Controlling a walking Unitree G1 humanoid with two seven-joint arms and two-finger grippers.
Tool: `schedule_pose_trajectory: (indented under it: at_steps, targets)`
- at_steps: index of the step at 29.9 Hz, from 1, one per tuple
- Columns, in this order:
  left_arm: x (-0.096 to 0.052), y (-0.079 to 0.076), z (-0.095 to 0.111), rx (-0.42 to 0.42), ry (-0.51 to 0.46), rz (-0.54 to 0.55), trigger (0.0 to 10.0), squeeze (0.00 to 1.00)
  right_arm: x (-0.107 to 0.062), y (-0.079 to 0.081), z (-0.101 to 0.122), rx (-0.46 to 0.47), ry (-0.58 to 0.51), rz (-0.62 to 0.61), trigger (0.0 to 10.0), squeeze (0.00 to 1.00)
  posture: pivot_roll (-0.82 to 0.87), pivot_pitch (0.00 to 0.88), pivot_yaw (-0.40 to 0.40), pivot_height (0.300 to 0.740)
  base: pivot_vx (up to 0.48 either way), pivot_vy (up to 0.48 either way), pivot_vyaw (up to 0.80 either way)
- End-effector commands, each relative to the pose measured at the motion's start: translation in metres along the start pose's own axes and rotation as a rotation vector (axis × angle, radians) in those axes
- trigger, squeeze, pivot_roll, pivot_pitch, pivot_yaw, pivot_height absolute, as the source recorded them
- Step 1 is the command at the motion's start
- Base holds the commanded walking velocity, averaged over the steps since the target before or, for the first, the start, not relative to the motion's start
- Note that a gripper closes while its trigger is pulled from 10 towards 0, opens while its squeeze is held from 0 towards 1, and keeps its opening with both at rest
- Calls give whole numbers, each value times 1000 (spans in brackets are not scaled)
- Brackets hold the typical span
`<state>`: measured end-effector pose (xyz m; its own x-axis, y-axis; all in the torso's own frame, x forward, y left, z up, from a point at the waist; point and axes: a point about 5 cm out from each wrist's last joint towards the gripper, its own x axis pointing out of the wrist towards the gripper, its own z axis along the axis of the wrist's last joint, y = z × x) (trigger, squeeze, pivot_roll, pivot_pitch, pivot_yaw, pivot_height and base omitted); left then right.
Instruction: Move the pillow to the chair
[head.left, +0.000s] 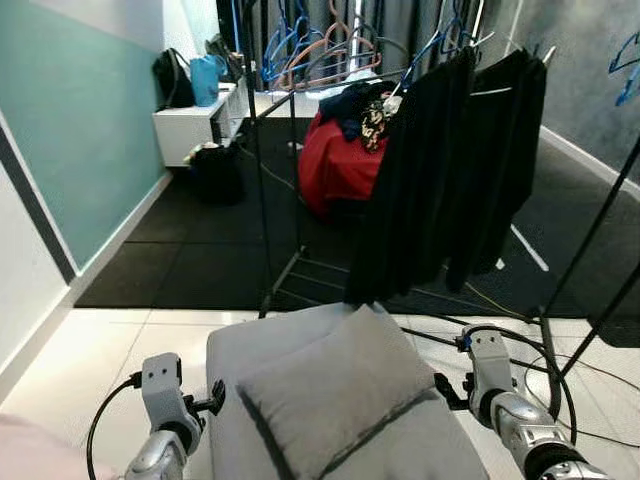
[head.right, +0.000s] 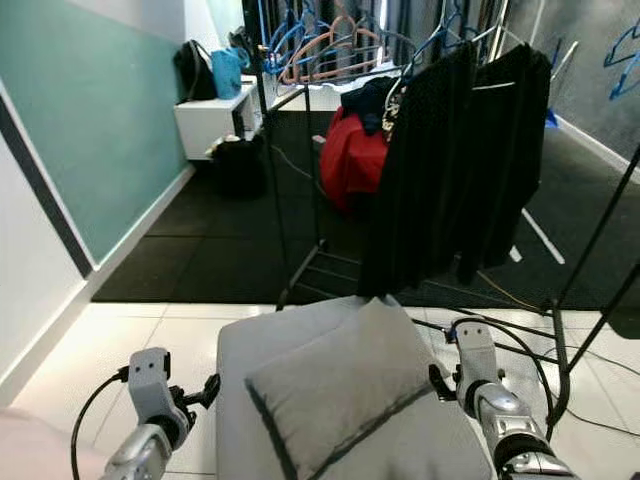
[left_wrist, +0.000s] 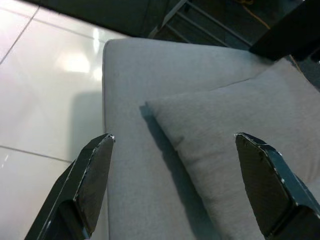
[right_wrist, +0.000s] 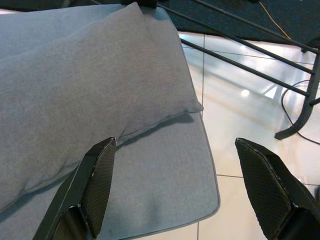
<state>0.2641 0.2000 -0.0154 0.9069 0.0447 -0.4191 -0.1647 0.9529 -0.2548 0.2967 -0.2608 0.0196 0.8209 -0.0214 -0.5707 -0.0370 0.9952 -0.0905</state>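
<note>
- Pillow (head.left: 335, 395): grey, w/ darker piping seam; lying flat on grey cushioned seat (head.right: 250, 345), one corner pointing toward clothes rack (head.left: 300, 150); resting on the seat pad, nothing gripping it.
- Left gripper (left_wrist: 175, 185): fingers standing wide apart; hovering just above seat's left edge, near pillow's left corner; touching nothing.
- Right gripper (right_wrist: 180, 192): fingers likewise spread wide; hanging over seat's right-hand corner, beside pillow's right corner; holding nothing.
- Step in hand (judgement): release/retreat; both arms flanking the pillow, already set down; can't tell whether this seat is the pillow's source or the target chair.
- Next move (judgement): backing both open grippers away; leaving the pillow on the seat.
- Surroundings: black garments (head.left: 450, 170) hanging on rack just beyond seat; red heap (head.left: 335, 165) farther back; cables (head.right: 530, 350) on white tile at right.
- Writing/brands: none legible anywhere; no labels on pillow or seat.
</note>
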Motion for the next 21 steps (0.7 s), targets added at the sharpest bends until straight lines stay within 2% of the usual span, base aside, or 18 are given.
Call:
schedule_pose_trajectory:
  at_steps: [1,9,14,21]
  targets:
    - [-2,9,-3,14,34,37,10000,0,2,2,6,31,-18,8,10000,0,-237,0,-32,740,-420,0,0]
    - [-2,9,-3,34,40,36,10000,0,2,7,1,46,-7,17,10000,0,-230,0,-31,740,-466,0,0]
    - [-2,10,-5,37,46,41,10000,0,2,6,0,45,-6,16,10000,0,-233,0,-30,740,-309,0,0]
    - [-1,8,-2,54,37,39,10000,0,1,4,-1,44,-5,9,10000,0,-232,0,-30,740,0,0,0]
